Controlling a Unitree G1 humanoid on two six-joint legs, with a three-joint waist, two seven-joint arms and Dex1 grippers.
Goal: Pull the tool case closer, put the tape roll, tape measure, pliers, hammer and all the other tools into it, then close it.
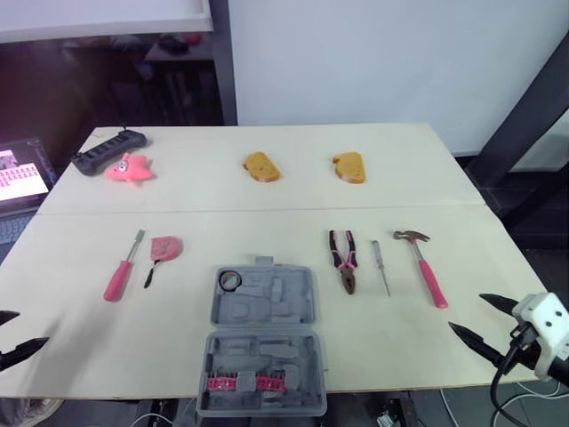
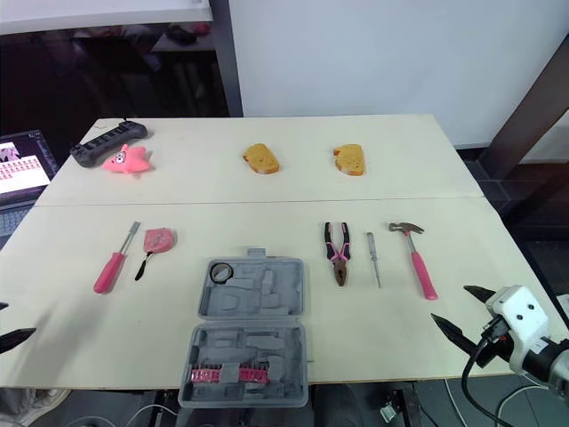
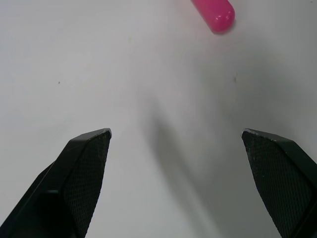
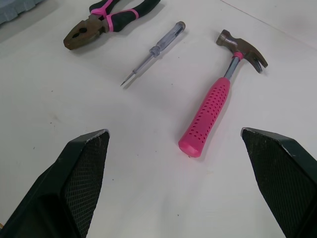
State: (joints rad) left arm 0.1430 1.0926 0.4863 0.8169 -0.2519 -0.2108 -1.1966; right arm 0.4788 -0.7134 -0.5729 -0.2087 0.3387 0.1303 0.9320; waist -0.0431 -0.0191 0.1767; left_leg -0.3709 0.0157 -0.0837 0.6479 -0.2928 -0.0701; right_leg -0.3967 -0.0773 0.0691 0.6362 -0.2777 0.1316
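Closest in, the grey tool case (image 1: 260,342) is lying open at the near edge of the counter (image 1: 71,294), seemingly jutting a little over it, so the pulling looks done and the loading is the step in hand. The tape roll (image 1: 230,281) is already sitting in the far-left corner of the case's far half. To its right the pliers (image 1: 344,260), a slim screwdriver (image 1: 381,267) and the hammer (image 1: 425,265) are lying side by side, apart from one another. To its left the pink-handled screwdriver (image 1: 120,269) and what looks like the pink tape measure (image 1: 164,249) are waiting. The right tool (image 1: 468,313) is hovering just near of the hammer's handle with its fingers spread wide, gripping nothing. The left tool (image 1: 22,331) is hanging likewise apart, low over bare counter near the screwdriver's handle end. Taking the hammer first is probably the sensible order. The fingers should be closing across the pink handle well up toward the head, since the heavy end is likely to swing down otherwise. Each piece should be going into its moulded recess lying flat, or the lid is unlikely to shut.
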